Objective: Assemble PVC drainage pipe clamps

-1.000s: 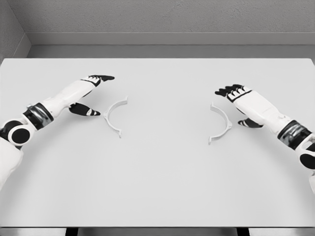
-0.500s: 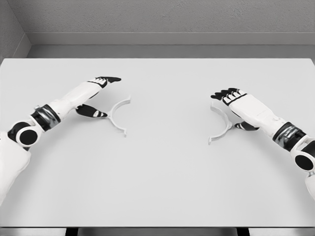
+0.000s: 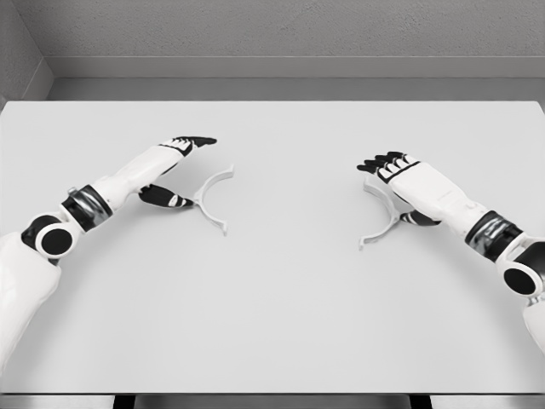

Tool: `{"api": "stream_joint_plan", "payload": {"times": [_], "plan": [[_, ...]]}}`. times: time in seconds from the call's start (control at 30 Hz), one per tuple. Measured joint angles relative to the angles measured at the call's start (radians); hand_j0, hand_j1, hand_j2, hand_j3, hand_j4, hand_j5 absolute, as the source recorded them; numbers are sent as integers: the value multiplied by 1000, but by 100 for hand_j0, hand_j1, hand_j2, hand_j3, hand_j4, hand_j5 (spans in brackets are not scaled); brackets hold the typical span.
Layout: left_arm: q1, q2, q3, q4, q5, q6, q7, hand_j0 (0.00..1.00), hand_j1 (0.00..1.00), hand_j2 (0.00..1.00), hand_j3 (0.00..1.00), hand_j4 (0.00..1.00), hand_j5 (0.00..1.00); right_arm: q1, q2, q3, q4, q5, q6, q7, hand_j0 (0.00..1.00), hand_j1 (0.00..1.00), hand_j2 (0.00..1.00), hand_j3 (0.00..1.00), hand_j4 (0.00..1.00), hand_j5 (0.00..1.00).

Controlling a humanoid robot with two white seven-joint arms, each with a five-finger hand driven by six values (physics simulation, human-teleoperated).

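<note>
Two white half-ring clamp pieces lie flat on the white table (image 3: 281,307). The left clamp half (image 3: 216,198) opens toward the right. My left hand (image 3: 192,171) reaches over it from the left, fingers stretched out above its far end, and the thumb touches its outer curve. The right clamp half (image 3: 383,228) opens toward the left. My right hand (image 3: 391,191) hovers over its upper part and hides that end. Its fingers point left and are only slightly bent, with the thumb low beside the ring. Neither hand encloses a piece.
A wide stretch of table separates the two clamp halves. A grey wall runs behind the table's far edge (image 3: 272,101), and the near edge (image 3: 272,394) lies at the bottom of the view.
The left hand has moved right, and the left clamp half has slid right with it. The right hand has crept left over the right clamp half, which has barely shifted.
</note>
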Motion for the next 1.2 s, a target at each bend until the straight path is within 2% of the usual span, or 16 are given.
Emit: {"api": "stream_joint_plan", "payload": {"times": [0.43,0.77,1.2], "plan": [[-49,3,1,32,-2,0,0,100,100,100,100,100,100,-23,21,28,-2,0,19,0,100,100,100,100,100,100],[-51,-20,-2,68,-5,0,0,100,100,100,100,100,100,-29,34,60,-2,0,40,0,100,100,100,100,100,100],[-37,-46,-2,62,-4,0,0,100,100,100,100,100,100,-51,44,99,-2,-1,69,1,100,100,100,100,100,100]]}}
